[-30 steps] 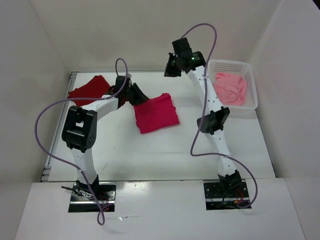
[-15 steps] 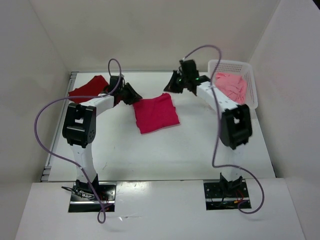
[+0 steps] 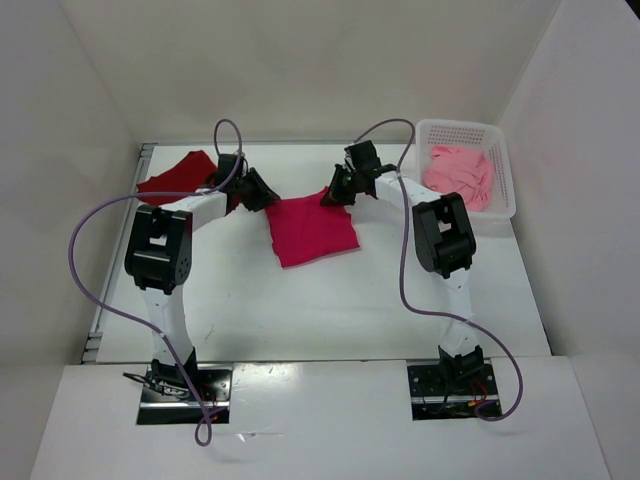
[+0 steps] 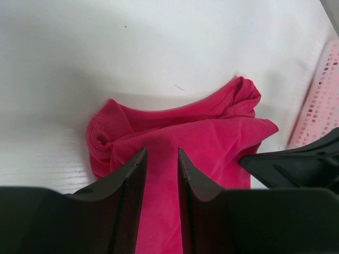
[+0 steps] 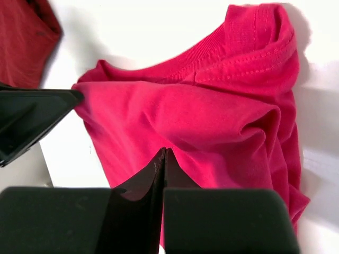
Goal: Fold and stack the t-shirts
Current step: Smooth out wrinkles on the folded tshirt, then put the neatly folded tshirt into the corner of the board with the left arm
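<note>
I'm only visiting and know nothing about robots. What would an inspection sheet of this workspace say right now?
Surface: white table, flat and matte.
Job's things: crimson t-shirt folded at the centre; dark red t-shirt lying at the far left; salmon pink t-shirt crumpled in the basket.
Clutter: white perforated basket at the far right; nothing else seen.
Grippers: left gripper at the crimson t-shirt's far left corner, jaws part way apart, grip unclear; right gripper shut, tips at its far right corner.
Cables: a purple cable loops from each arm.
Surroundings: plain white walls on three sides.
</note>
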You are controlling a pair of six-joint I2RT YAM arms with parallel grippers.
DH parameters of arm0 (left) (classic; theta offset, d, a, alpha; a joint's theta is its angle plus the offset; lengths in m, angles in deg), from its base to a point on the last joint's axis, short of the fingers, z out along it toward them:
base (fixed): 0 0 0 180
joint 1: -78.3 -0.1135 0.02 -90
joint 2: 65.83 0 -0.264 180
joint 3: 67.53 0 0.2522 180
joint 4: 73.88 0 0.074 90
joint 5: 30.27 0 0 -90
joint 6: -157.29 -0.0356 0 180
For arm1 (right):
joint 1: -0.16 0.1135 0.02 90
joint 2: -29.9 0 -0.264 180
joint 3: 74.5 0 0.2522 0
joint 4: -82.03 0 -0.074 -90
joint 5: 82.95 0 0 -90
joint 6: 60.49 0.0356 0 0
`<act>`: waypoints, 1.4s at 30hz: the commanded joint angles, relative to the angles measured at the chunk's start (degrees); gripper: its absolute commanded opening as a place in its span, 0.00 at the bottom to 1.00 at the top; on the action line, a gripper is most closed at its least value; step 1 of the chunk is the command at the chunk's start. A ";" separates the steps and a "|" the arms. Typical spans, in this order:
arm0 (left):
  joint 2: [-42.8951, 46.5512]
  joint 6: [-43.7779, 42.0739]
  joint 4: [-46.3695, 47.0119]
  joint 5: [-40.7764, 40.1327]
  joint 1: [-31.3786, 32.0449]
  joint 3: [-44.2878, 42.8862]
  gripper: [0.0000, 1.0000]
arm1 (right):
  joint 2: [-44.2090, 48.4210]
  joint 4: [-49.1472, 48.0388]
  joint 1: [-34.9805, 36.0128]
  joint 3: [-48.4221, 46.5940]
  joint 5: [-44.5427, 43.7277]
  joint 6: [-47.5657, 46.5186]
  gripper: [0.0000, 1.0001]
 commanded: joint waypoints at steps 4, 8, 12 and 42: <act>3.93 -3.02 1.42 -4.06 -1.38 2.23 0.36 | 4.54 -3.47 -0.78 -0.54 -0.47 -0.59 0.00; 8.59 -3.63 1.94 -4.07 -1.39 2.94 0.36 | -0.02 -1.72 -0.78 -3.79 0.14 -0.59 0.00; 10.45 -3.63 2.56 -4.59 1.33 6.00 0.36 | -2.58 -2.59 -1.83 -3.79 0.14 -0.59 0.00; 3.69 -6.00 4.14 3.84 1.60 15.07 0.73 | 37.04 -1.28 -3.50 17.28 -7.16 1.78 0.64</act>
